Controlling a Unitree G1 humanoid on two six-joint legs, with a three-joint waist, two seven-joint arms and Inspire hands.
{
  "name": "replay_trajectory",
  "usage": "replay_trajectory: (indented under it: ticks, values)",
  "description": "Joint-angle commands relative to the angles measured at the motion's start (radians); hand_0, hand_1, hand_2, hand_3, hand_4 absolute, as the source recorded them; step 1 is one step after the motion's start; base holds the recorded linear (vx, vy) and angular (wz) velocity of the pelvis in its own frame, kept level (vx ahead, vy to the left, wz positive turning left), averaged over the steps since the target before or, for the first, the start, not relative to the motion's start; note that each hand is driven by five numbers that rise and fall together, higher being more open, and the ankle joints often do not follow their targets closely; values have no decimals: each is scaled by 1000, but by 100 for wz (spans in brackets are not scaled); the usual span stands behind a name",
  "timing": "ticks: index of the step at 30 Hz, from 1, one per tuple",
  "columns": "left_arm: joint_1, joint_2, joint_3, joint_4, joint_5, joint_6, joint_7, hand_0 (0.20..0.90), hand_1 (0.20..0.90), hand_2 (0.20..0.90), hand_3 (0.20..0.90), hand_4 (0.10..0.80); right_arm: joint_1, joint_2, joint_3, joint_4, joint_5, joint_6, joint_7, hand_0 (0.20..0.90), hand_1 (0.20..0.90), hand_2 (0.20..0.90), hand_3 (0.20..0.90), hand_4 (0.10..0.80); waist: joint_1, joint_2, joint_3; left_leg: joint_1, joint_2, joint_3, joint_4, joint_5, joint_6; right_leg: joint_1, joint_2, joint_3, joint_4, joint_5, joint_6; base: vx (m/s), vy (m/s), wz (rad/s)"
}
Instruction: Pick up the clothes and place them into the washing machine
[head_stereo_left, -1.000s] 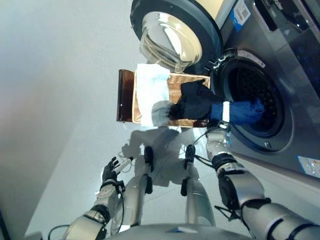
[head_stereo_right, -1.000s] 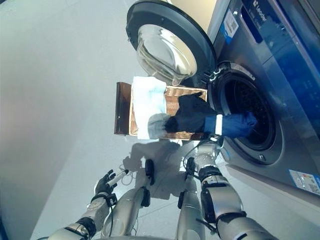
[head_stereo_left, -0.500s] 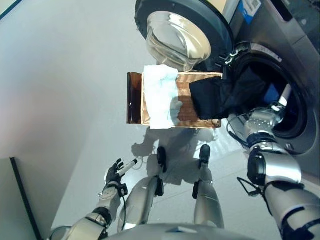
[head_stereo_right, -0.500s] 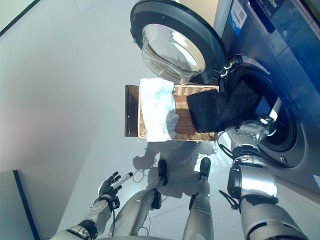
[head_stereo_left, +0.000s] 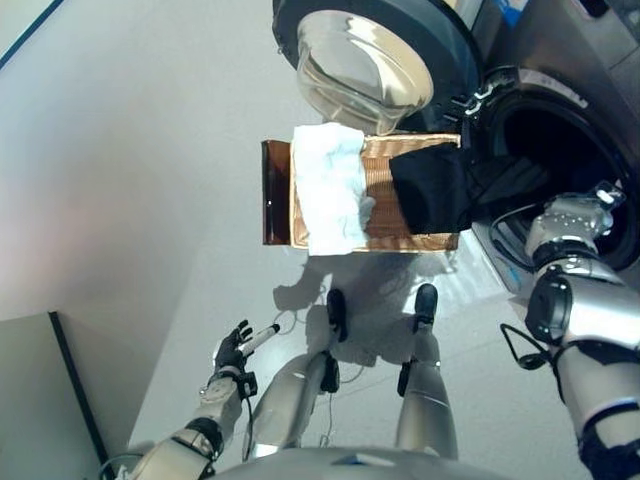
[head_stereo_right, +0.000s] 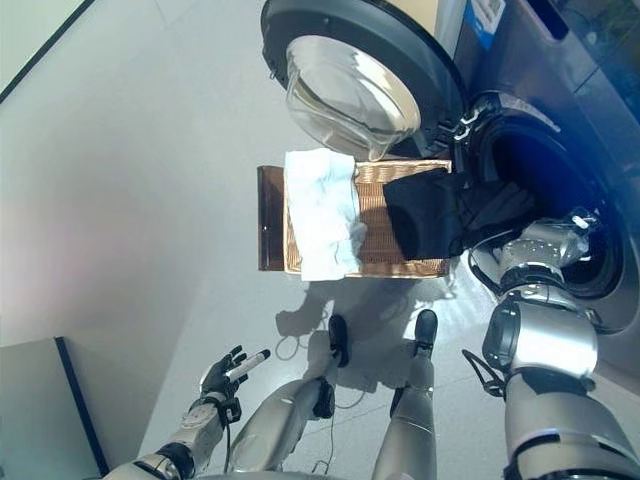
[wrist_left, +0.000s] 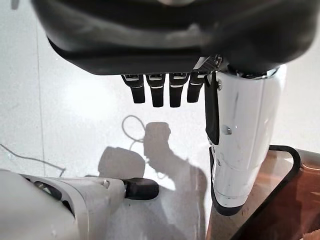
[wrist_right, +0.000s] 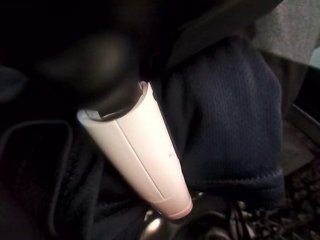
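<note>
A dark garment (head_stereo_left: 440, 190) hangs from the right end of the wicker basket (head_stereo_left: 380, 180) into the washing machine's drum opening (head_stereo_left: 565, 135). My right hand (head_stereo_left: 603, 196) is inside that opening. In the right wrist view its white-covered thumb (wrist_right: 145, 145) presses on navy cloth (wrist_right: 225, 115), gripping it, and its fingers are hidden. A white cloth (head_stereo_left: 330, 185) lies over the basket's left half. My left hand (head_stereo_left: 235, 350) hangs open low on the left, holding nothing.
The round machine door (head_stereo_left: 370, 60) stands swung open above the basket. A dark brown tray edge (head_stereo_left: 272, 205) sticks out at the basket's left end. A grey panel (head_stereo_left: 40, 400) stands at the lower left. Pale floor surrounds the basket.
The view has shifted. My right hand has gone from in front of the drum to inside it, taking the garment's blue part out of sight. The left hand has stayed put.
</note>
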Motion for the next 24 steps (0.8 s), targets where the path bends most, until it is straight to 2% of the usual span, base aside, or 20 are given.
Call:
replay_trajectory:
  ticks: [1,10,16,24]
  values:
    - [14,27,-35,58,14,-13,17,900,900,900,900,800,-162,-296,74,-52,-30,-101,-11,200,200,200,200,300,5,70,-31,-3,49,-84,-17,-13,-139,27,37,-23,77,-47,21,0,0,0]
    - [24,42,-34,63,29,-20,25,900,900,900,900,800,-278,-446,134,-22,-49,-115,-50,200,200,200,200,300,-4,94,-33,-35,45,-77,-17,-8,-145,-19,39,-6,92,-48,18,26,-15,4]
    - [27,49,-28,75,37,-17,34,900,900,900,900,800,-308,-505,159,-6,-65,-115,-63,200,200,200,200,300,-19,93,-29,-50,54,-72,-17,-6,-146,-50,47,4,111,-55,12,19,-16,0]
    - [16,48,-41,79,43,-19,45,900,900,900,900,800,-338,-484,200,10,-110,-99,-87,200,200,200,200,300,-16,96,-24,-69,60,-62,-17,-5,-146,-81,55,15,122,-61,10,15,-23,-4]
